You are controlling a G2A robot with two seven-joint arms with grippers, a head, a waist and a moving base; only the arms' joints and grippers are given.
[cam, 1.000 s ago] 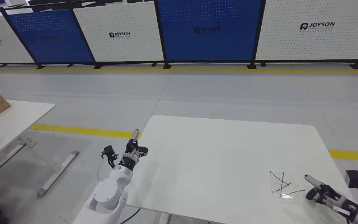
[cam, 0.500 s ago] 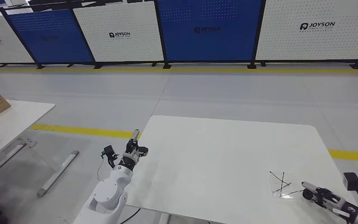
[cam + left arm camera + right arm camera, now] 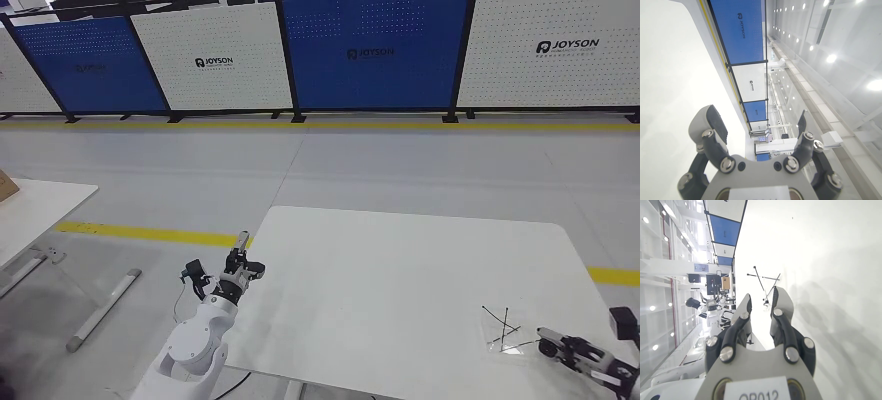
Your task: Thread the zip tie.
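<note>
Since a second ago our right gripper (image 3: 545,337) sinks toward the table's (image 3: 400,280) near edge, jaws partly apart and empty. Just beside it lie the zip ties (image 3: 503,324), thin black strips crossed loosely near the right corner. Our left gripper (image 3: 240,248) gapes wide and empty at the left edge, with white tabletop between.

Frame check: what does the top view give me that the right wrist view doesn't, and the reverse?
Top view: the left gripper at the table's left edge, far from the zip ties. Right wrist view: the right gripper open, a tie's end seen between its fingertips. Both: the crossed zip ties on the white table, right gripper close beside them.
</note>
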